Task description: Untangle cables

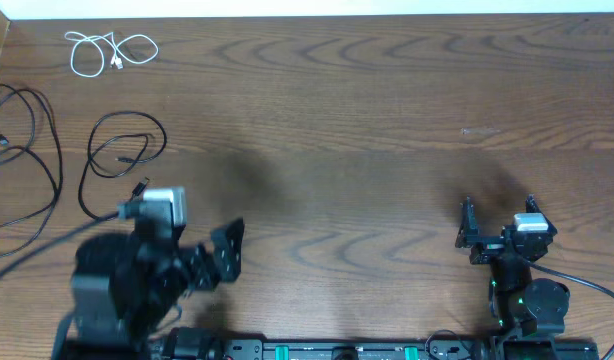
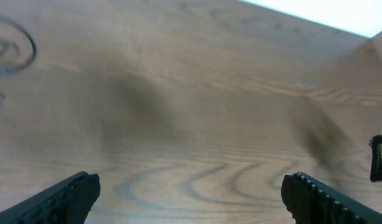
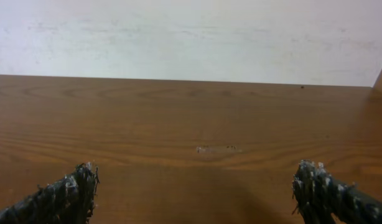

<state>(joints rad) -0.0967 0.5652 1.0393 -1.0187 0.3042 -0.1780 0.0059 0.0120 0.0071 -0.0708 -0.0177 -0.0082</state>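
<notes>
Three cables lie apart from each other at the table's far left in the overhead view. A short white cable (image 1: 112,52) is loosely looped at the back. A short black cable (image 1: 122,155) forms a loop in front of it. A longer black cable (image 1: 27,150) sprawls by the left edge. My left gripper (image 1: 219,262) is open and empty, near the front and right of the cables; a black cable loop (image 2: 23,46) shows blurred at the upper left of its wrist view. My right gripper (image 1: 498,212) stands open and empty at the front right, far from all the cables.
Brown wooden table (image 1: 367,120) with a white wall along the back edge (image 3: 191,37). A small pale scuff (image 3: 216,149) marks the wood ahead of the right gripper. The arm bases and a black rail (image 1: 337,350) line the front edge. The right gripper (image 2: 379,158) shows at the left wrist view's right edge.
</notes>
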